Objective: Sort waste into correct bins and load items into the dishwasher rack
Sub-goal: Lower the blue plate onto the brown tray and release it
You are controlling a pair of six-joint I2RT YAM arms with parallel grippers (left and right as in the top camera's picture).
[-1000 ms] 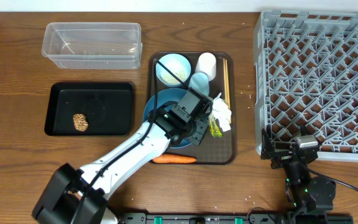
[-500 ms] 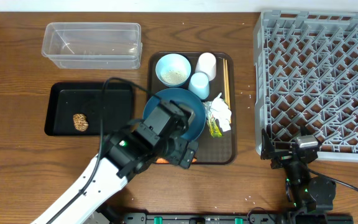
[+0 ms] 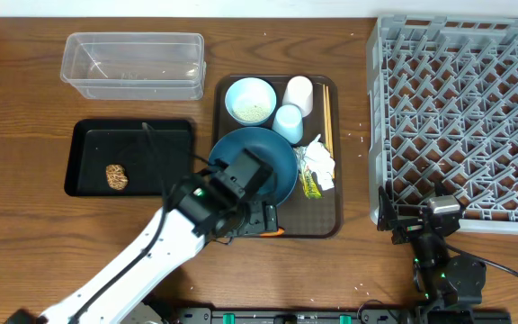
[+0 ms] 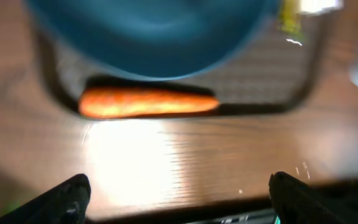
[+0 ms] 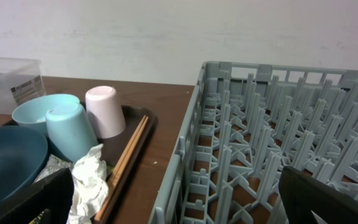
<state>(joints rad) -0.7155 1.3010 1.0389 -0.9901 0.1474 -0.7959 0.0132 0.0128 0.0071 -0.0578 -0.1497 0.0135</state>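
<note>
Far left, a clear rectangular plastic tub [image 3: 133,65] sits behind a shallow black rectangular tray [image 3: 151,148] that holds 1 small brown food lump [image 3: 116,176]. The left gripper [image 4: 180,186] hovers over the orange carrot [image 4: 148,102], jaws spread wide and gripping nothing. The carrot lies along the near rim of the brown serving tray [image 3: 335,193], just under the large dark blue dish [image 3: 272,153]; inside or outside the rim is unclear. Behind the dish on that tray are a small light blue bowl [image 3: 250,99] with white rice grains [image 3: 252,110], a light blue cup [image 3: 288,121] and a white cup [image 3: 299,93]. Next come wooden chopsticks [image 3: 326,112], crumpled white paper [image 3: 320,162] and a yellow-green wrapper [image 3: 310,185]. Right is the grey plastic lattice rack [image 3: 461,117]. The right gripper [image 5: 173,186] is at its near-left corner, jaws wide apart, empty.
</note>
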